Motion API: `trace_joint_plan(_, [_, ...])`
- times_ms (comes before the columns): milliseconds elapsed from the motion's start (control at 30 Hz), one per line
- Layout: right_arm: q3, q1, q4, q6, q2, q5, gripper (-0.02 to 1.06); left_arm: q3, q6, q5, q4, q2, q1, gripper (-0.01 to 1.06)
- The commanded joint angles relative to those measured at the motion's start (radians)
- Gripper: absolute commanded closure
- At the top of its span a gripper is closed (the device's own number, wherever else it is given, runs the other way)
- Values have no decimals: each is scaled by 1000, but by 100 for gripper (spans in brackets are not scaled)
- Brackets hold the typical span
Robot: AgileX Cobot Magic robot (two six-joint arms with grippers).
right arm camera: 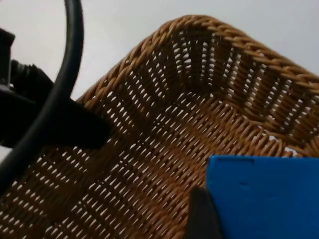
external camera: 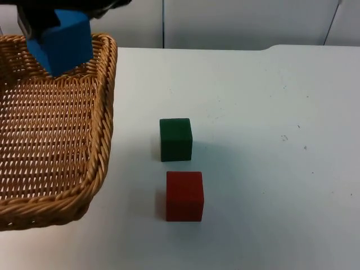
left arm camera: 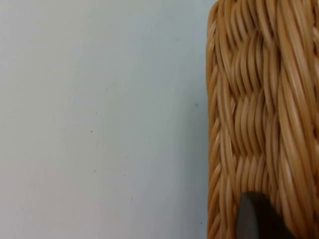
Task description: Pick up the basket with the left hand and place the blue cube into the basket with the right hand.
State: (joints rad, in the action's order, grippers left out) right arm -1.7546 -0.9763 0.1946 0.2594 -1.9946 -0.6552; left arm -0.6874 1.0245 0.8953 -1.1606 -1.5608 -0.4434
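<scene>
The wicker basket (external camera: 106,118) hangs above the table's left side, with a shadow under its near corner. My left gripper (right arm camera: 65,130) is shut on the basket's rim, and one of its fingertips (left arm camera: 256,219) presses against the woven wall (left arm camera: 259,99). The blue cube (external camera: 62,40) hangs over the far part of the basket, with my right gripper (external camera: 49,17) shut on it. In the right wrist view the blue cube (right arm camera: 264,196) sits beside a black fingertip (right arm camera: 202,216), above the basket's woven floor (right arm camera: 164,149).
A green cube (external camera: 175,139) stands on the white table (external camera: 270,140) right of the basket. A red cube (external camera: 184,196) stands just in front of it. The grey partition wall (external camera: 225,22) closes the far edge.
</scene>
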Motion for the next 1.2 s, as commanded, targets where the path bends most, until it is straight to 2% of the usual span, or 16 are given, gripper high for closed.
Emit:
trace_joint_plan(0, [11,3,-43,-44,-8,36,105,3,5,40,-34,3,-3,105])
trace_joint_plan(100, [11,3,-114,-99,-26,50,105,3,8,43,-36,3,-3,105])
trace_joint_plan(233, [11,3,-142,-103,-78,51,105,3,12,48,-36,3,-3,105])
trace_joint_plan(600, [11,3,-175,-103,-185,51,105,3,12,50,-36,3,-3,105])
trace_joint_plan(1000, [7,3,-175,-103,-195,55,105,3,12,50,-36,3,-3,105])
trace_joint_plan(1100, [7,3,-175,-103,-195,58,102,3,12,50,-36,3,-3,105])
trace_joint_plan(1167, [7,3,-175,-103,-195,62,94,3,12,50,-36,3,-3,105])
